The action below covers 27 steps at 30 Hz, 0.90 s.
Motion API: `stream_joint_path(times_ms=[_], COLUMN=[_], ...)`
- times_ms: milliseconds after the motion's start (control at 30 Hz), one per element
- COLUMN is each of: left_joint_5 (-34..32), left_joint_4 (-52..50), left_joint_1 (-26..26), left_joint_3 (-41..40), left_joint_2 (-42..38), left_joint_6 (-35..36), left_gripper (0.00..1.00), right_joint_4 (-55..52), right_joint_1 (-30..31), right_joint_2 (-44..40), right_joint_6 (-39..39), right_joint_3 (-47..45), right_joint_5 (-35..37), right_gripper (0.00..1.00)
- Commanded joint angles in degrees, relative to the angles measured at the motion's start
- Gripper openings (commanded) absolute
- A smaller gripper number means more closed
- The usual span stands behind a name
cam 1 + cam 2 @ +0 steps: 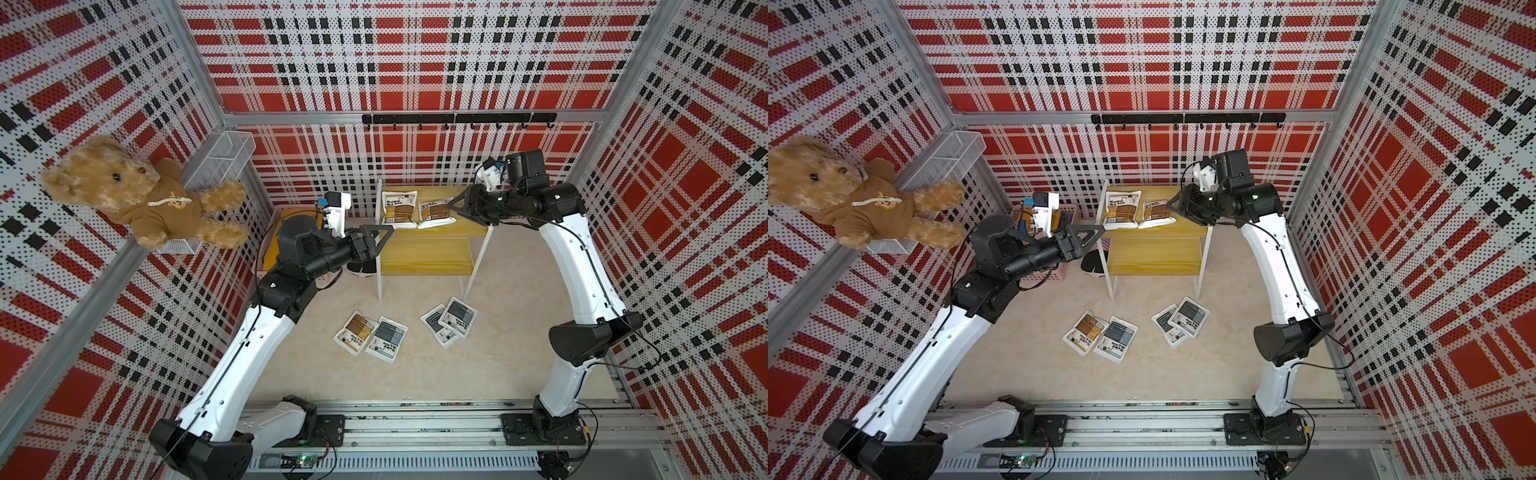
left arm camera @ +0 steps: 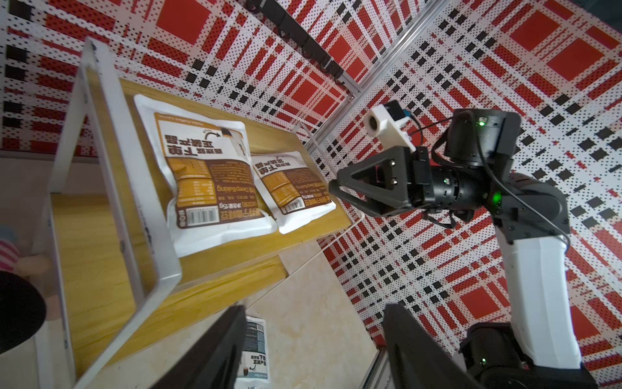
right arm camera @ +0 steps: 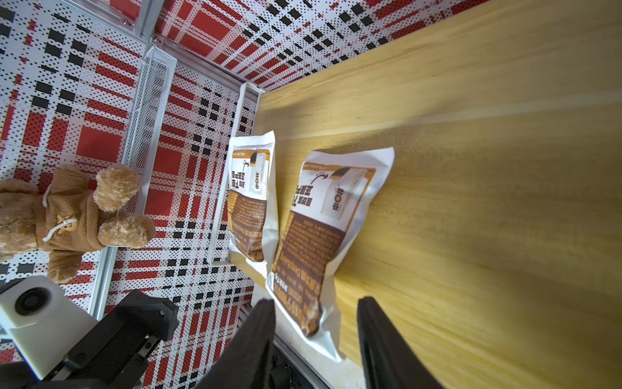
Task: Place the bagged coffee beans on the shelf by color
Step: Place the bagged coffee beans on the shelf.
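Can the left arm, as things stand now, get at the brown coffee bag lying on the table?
Probably yes. The brown bag lies flat on the table on that arm's side, nothing above it, and the left end effector is open and empty. A grey bag lies against one edge.

The left arm is held up from its base and bent at the elbow, with the forearm directed forward and inward. The left gripper is kept roughly level, jaws parted and nothing between them. The right arm is arched high and folded inward. The right gripper is pointed toward the left one; its jaws are seen apart in the right wrist view, seemingly clamping nothing.
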Motion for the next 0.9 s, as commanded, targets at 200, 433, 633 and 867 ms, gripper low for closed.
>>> stream_joint_path(times_ms=[200,433,633,867], left_joint_5=[-4.3,-6.2,-6.2,-6.3], left_joint_4=[-2.9,-4.9,-5.0,-5.0], left_joint_1=[0.6,1.3,1.9,1.9], left_joint_3=[2.7,3.4,2.7,2.6], left_joint_2=[-1.2,-1.7,-2.3,-2.2], left_joint_6=[2.4,3.0,2.9,3.1], left_gripper=[0.71,0.72,0.72,0.72], right_joint_4=[-0.2,2.5,2.5,3.2], right_joint_1=[6.8,7.4,7.4,7.4], right_joint_2=[-4.6,-4.2,-2.6,-1.3], right_joint_6=[-0.8,-0.7,-1.5,-1.5], right_joint_3=[-3.3,-6.7,-6.4,-6.4], right_joint_5=[2.4,2.4,2.6,2.5], right_gripper=[0.34,0.29,0.29,0.28])
